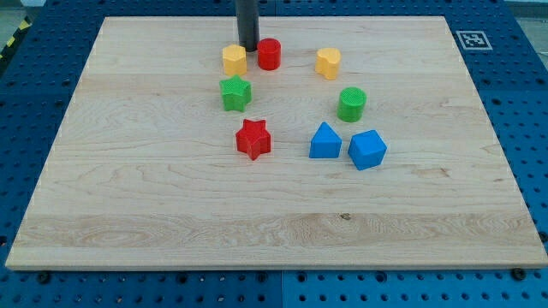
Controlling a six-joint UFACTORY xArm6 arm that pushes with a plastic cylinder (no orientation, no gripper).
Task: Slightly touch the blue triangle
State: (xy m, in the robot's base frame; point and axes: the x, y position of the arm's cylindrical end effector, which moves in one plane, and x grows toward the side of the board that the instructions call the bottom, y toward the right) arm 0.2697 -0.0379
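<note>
The blue triangle [324, 141] lies right of the board's middle, with a blue cube [367, 150] just to its right. My tip [248, 47] is at the view's top, between a yellow block [234, 59] on its left and a red cylinder [269, 54] on its right, close to both. The tip is far from the blue triangle, up and to the left of it.
A green star [235, 92] sits below the yellow block. A red star [253, 139] lies left of the blue triangle. A green cylinder [351, 103] stands above the blue blocks, and a second yellow block [328, 62] above that. The wooden board [128, 214] rests on a blue perforated table.
</note>
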